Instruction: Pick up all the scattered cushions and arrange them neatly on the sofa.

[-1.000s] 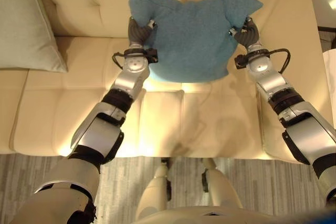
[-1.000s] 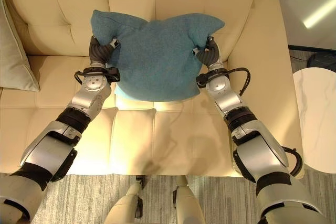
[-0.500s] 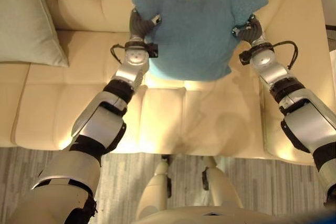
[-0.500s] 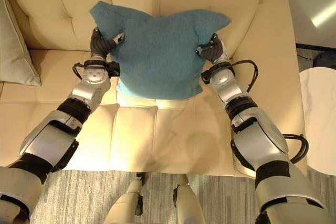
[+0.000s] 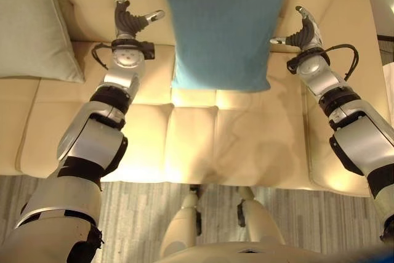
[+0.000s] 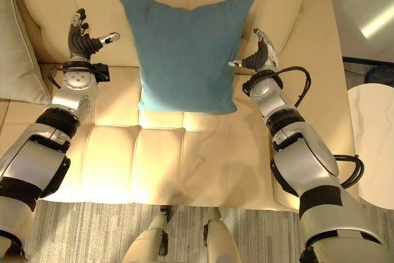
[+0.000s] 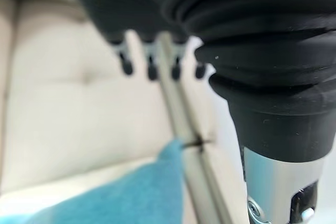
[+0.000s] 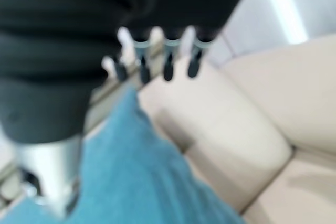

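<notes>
A blue square cushion leans upright against the backrest of the cream sofa, its lower edge on the seat. My left hand hovers to its left with fingers spread and nothing in them, clear of the cushion. My right hand is just off the cushion's right edge, fingers straight, thumb pointing toward it. A corner of the blue cushion shows past my left hand's fingers, and the blue cushion lies beside my right hand's fingers.
A pale grey-green cushion leans on the sofa's left part. A white round table stands to the right of the sofa's arm. Grey striped floor runs along the sofa front.
Both hands let go of the blue cushion and moved outward, the left one far to the left. The cushion now stands flat against the backrest, its pinched corners smoothed out.
</notes>
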